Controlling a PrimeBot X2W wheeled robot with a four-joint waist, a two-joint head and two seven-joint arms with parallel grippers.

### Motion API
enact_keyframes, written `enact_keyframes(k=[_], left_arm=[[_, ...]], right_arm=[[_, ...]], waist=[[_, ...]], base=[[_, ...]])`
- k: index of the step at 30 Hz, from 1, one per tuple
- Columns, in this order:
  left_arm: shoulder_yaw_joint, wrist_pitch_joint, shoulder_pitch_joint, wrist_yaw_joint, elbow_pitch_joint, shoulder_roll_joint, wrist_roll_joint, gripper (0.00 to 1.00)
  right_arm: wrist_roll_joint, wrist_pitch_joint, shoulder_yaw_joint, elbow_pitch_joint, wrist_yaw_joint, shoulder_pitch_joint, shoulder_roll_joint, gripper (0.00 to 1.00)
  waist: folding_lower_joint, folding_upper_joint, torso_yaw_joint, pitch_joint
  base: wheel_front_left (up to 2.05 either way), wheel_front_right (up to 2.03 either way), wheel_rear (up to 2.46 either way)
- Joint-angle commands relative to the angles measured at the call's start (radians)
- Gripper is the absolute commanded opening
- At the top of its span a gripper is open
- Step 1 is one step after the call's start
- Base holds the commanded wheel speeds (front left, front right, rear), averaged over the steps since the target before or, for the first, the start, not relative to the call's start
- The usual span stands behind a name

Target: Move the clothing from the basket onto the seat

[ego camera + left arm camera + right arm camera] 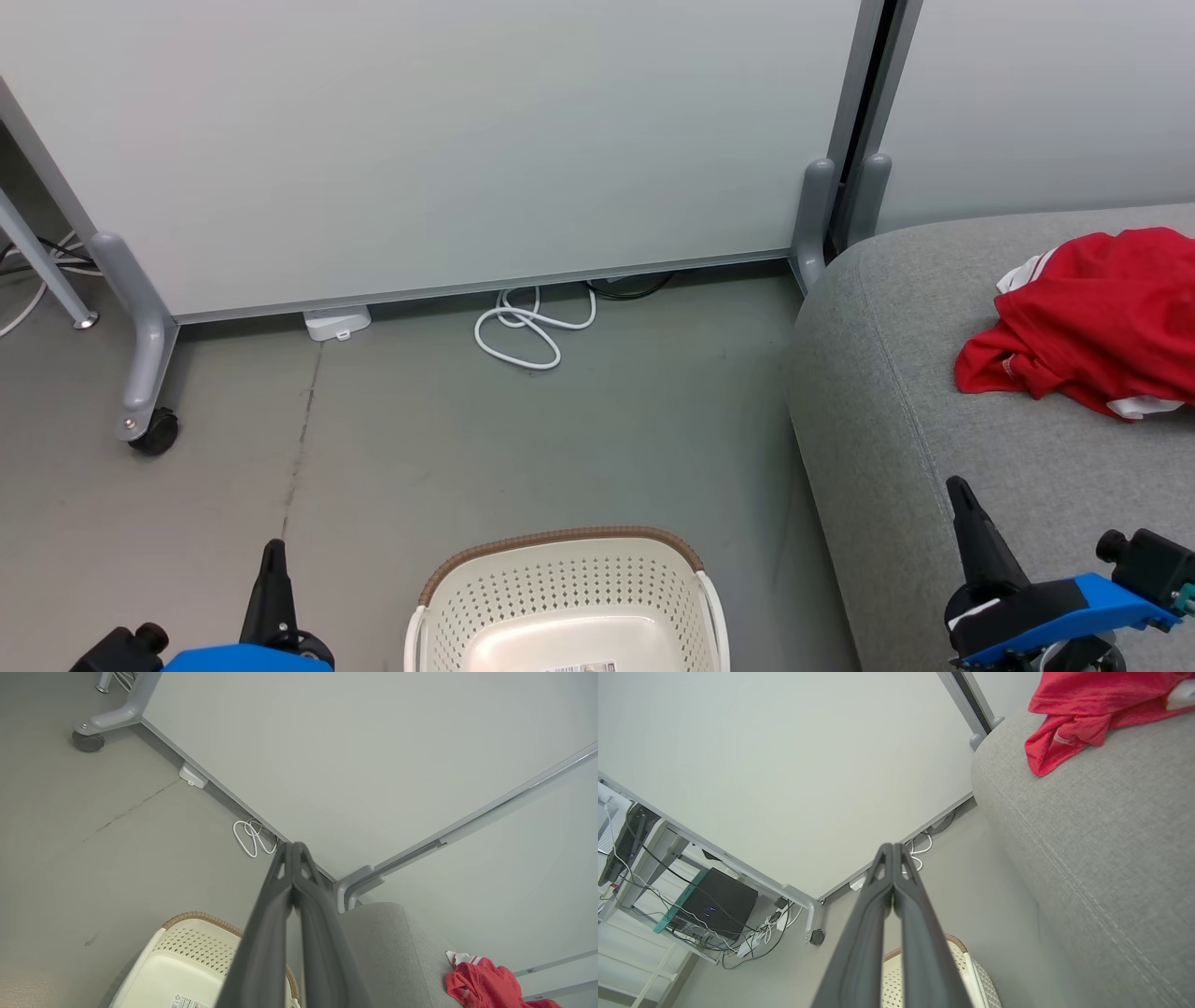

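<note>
Red clothing (1092,322) with white trim lies crumpled on the light-grey seat (896,392) at the right; it also shows as clothing (486,984) on the seat (392,952), and as clothing (1083,714) on the seat (1101,835). The cream basket (569,597) with a brown rim stands on the floor at the bottom centre, its visible inside bare. My left gripper (274,551) is shut with nothing in it, left of the basket (187,961). My right gripper (960,495) is shut with nothing in it, over the seat's front part. Fingertips touch in the left gripper (294,847) and the right gripper (892,847).
A white partition panel (420,140) on wheeled grey feet (149,429) stands behind the basket. A looped white cable (527,327) and a small white box (336,322) lie at its base. A desk with a black box (719,900) and cables is further left.
</note>
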Motion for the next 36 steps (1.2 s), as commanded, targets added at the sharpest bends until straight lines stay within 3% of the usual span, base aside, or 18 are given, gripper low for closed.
enact_keyframes(k=[1,36], left_arm=[[0.009,0.006,-0.037,-0.004,-0.018,0.004,-0.026,0.00],[0.044,0.107,-0.090,-0.007,-0.053,-0.007,-0.362,0.00]], right_arm=[[0.033,0.004,-0.004,-0.012,0.000,-0.027,-0.003,0.00],[0.442,0.054,-0.027,-0.008,0.000,-0.057,-0.005,0.00]], waist=[[-0.0001,0.0000,0.000,0.000],[-0.0001,0.0000,-0.008,0.007]], base=[[0.00,0.00,0.00],[0.00,0.00,0.00]])
